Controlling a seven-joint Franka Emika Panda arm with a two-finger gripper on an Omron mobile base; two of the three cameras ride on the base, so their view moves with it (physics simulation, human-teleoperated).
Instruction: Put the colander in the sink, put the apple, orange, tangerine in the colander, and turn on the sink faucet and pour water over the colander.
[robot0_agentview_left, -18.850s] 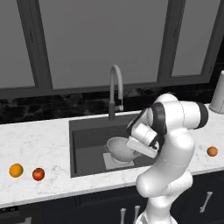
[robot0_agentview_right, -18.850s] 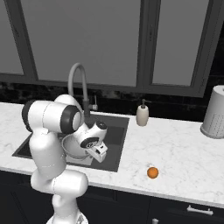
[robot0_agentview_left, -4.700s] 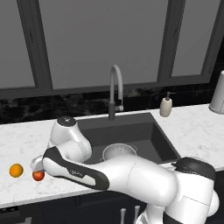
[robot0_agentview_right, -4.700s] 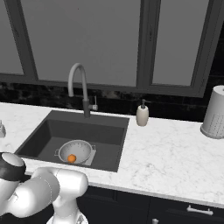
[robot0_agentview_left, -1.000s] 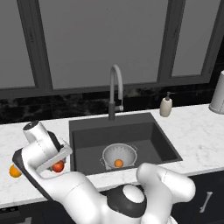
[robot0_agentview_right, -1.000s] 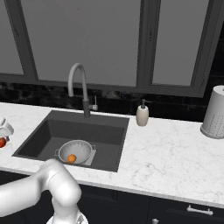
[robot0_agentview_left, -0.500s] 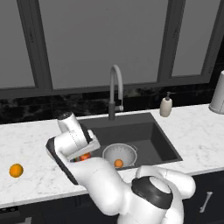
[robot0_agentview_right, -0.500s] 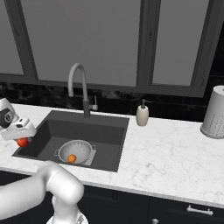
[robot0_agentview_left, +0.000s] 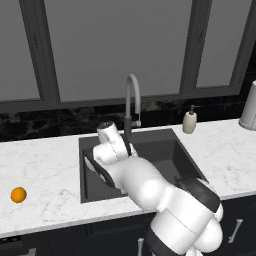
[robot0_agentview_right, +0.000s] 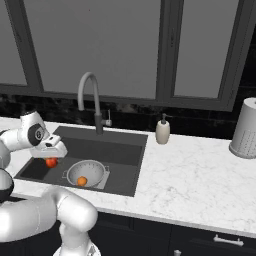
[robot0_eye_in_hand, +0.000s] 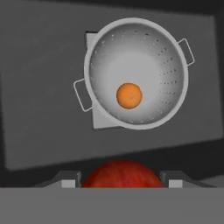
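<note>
Hand view: apple (robot0_eye_in_hand: 120, 173) clamped in gripper (robot0_eye_in_hand: 120, 177), held above sink (robot0_eye_in_hand: 39, 127), short of colander (robot0_eye_in_hand: 138, 72). Tangerine (robot0_eye_in_hand: 129, 96) seated in colander; orange (robot0_agentview_left: 18, 194) left on tabletop (robot0_agentview_left: 40, 165). Early release risks apple missing rim, rolling on sink floor. Open room seen around colander.

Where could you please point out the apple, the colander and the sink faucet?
apple (robot0_agentview_right: 51, 162), right base view, its red front.
colander (robot0_eye_in_hand: 162, 70), hand view, bare inner wall.
sink faucet (robot0_agentview_right: 90, 80), right base view, arched spout.
</note>
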